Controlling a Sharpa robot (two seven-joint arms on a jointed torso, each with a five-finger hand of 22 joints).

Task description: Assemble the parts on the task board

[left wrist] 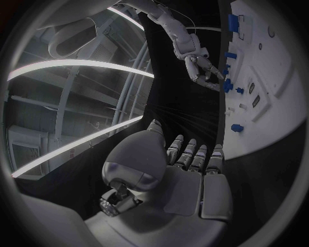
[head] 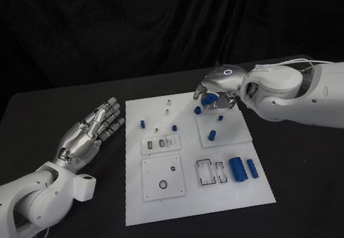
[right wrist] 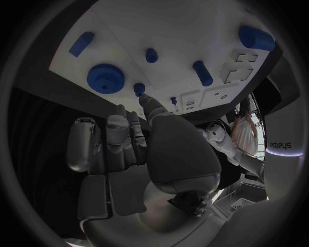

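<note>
The white task board point(head: 199, 204) lies in the middle of the black table. My right hand point(head: 216, 83) hovers over its far right part, fingers apart and holding nothing. A blue gear point(head: 210, 99) point(right wrist: 105, 78) lies on the board just under that hand. One fingertip point(right wrist: 146, 100) reaches close to a small blue peg point(right wrist: 138, 88); I cannot tell if it touches. More blue pegs point(head: 211, 136) point(right wrist: 202, 72) lie nearby. Two blue cylinders point(head: 245, 168) lie side by side at the near right. My left hand point(head: 92, 132) point(left wrist: 187, 170) hovers open, left of the board.
A small white block with slots point(head: 161, 144) and a square plate with a ring point(head: 162, 178) sit on the board's left half. A clear holder point(head: 211, 171) lies beside the cylinders. A lone blue peg point(head: 143, 123) stands near the board's left edge.
</note>
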